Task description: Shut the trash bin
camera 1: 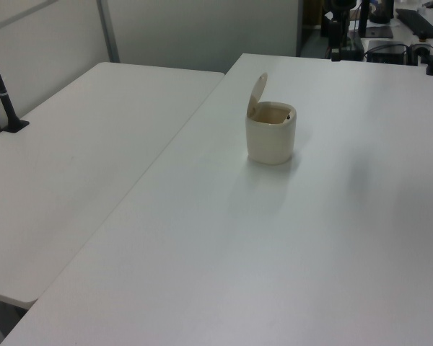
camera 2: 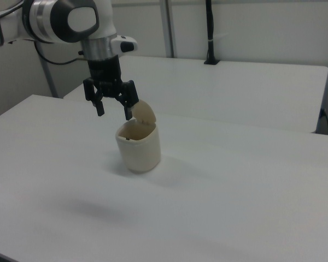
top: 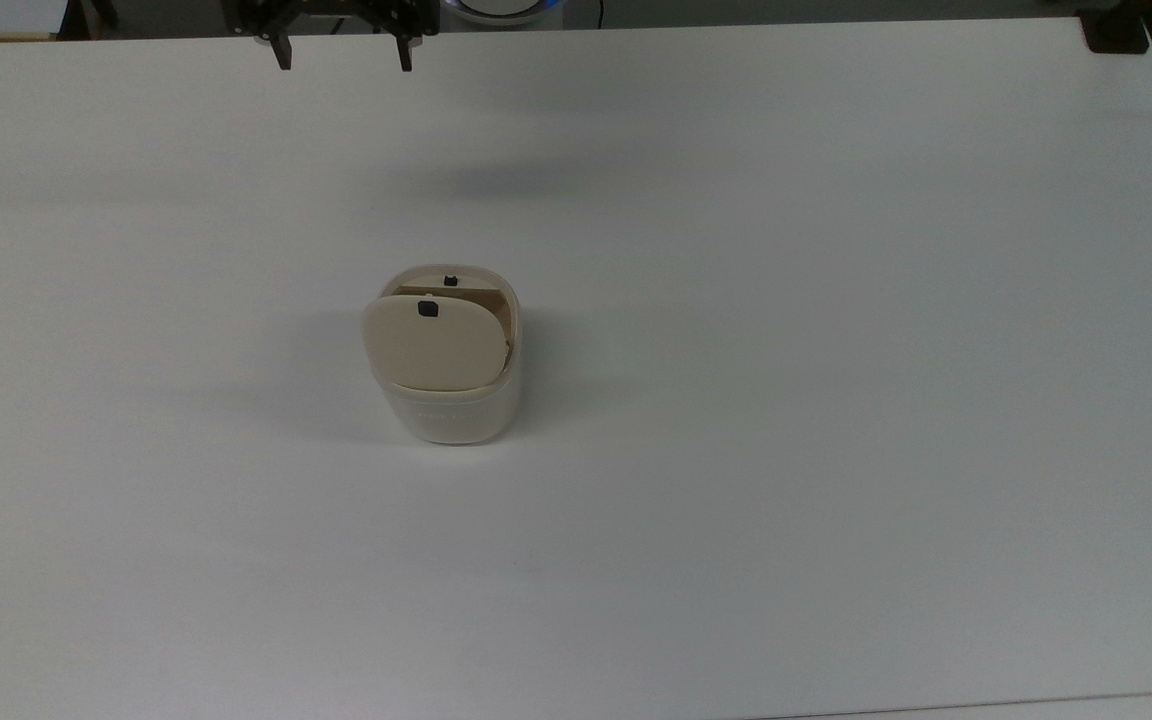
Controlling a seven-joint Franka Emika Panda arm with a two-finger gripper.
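Trash bin (top: 456,400) on the white worktop (top: 836,400), near the middle of the surface in the top view. The bin is a small cream-beige container with a rounded-square body and smooth, plain walls. Its flat tan lid (top: 431,345) is raised, hinged along one edge and standing nearly upright, so the interior is exposed. A small black button (top: 427,309) sits near the free edge of the lid; a second small black part (top: 451,281) sits on the rim opposite the hinge. In the left view the lid (camera 1: 257,89) rises from the left view's left side of the bin (camera 1: 270,137); in the right view it stands at the far side of the bin (camera 2: 139,147). The end effector (camera 2: 114,112) hangs above and apart from the bin, towards the right view's left, its two black fingers (camera 2: 100,108) spread wide and holding nothing. In the top view the end effector (top: 341,55) lies at the upper edge, well apart from the bin.
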